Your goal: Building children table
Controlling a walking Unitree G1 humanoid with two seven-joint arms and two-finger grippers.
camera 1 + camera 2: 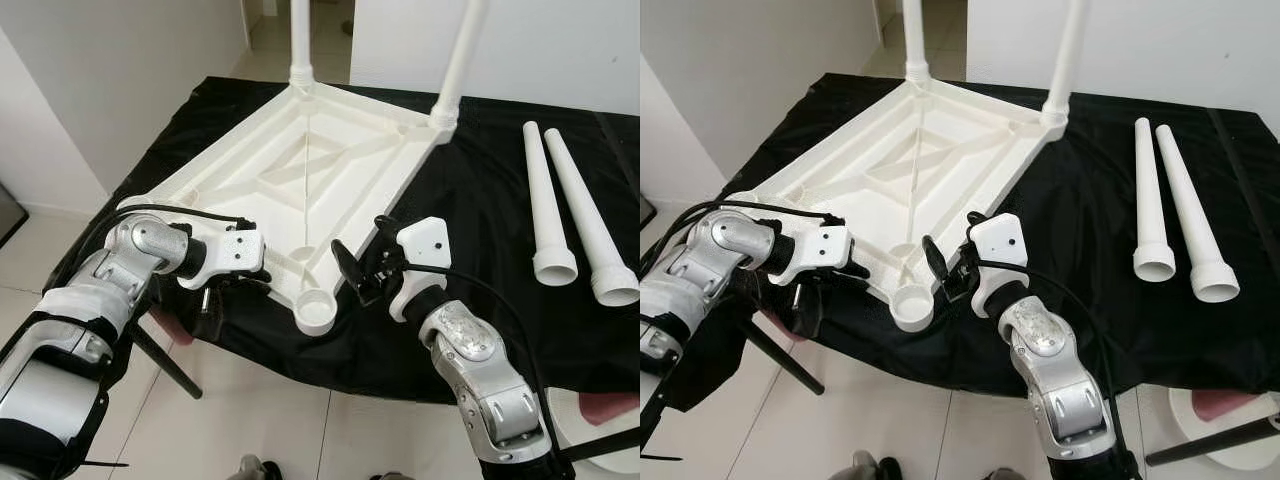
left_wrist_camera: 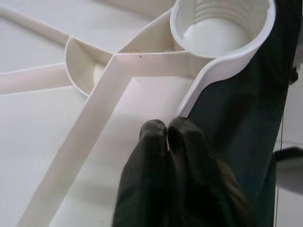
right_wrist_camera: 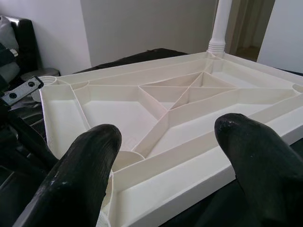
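A white plastic table top [image 1: 300, 170] lies upside down on a black cloth. Two white legs [image 1: 300, 40] [image 1: 460, 60] stand in its far corner sockets. The near corner socket [image 1: 317, 305] holds nothing. Two loose legs [image 1: 548, 205] [image 1: 592, 220] lie on the cloth to the right. My left gripper [image 1: 258, 275] is shut, its fingertips [image 2: 156, 130] touching the table's near-left rim beside that socket [image 2: 222, 28]. My right gripper [image 1: 362, 262] is open just off the near-right rim, and its fingers [image 3: 90, 156] point across the ribbed underside.
The black cloth [image 1: 480, 200] covers a work surface whose near edge drops to tiled floor [image 1: 260, 410]. A black stand leg [image 1: 165, 360] slants under the left side. A white round object with a pink patch [image 1: 600, 415] sits low right. White walls stand left and behind.
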